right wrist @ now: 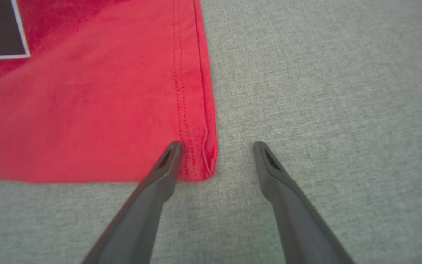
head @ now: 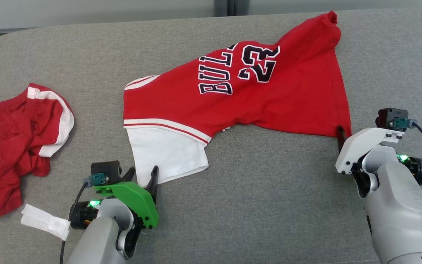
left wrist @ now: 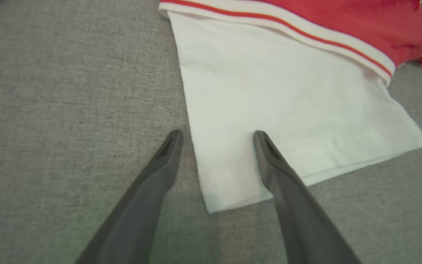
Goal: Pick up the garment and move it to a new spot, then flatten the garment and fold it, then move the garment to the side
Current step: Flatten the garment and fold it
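Task item: red short-sleeved jersey-style garment [head: 269,99] with black, white-edged "BULLS" and "23" lettering that reads sideways in the head view. It lies spread on the grey woven fabric surface [head: 269,205], from the centre out to the far right. The body is mostly flat with shallow creases. One corner is bunched into a point at the far right, and the near edge curves inward between sleeve and hem.

White inner sleeve [head: 167,154] sticks out at the near left below a white band with a thin red stripe, and lies flat.

Left gripper [head: 143,169]: jaws wide, holding nothing. In the left wrist view it [left wrist: 218,134] straddles the sleeve's left edge near the corner, one finger over white cloth, the other over bare surface. Contact: cannot tell.

Right gripper [head: 343,135]: jaws wide, holding nothing. It [right wrist: 218,145] sits at the near right stitched hem corner, with one fingertip at the red cloth and the other over bare surface.

Crumpled red-and-white garment [head: 13,146] at the left, well apart.
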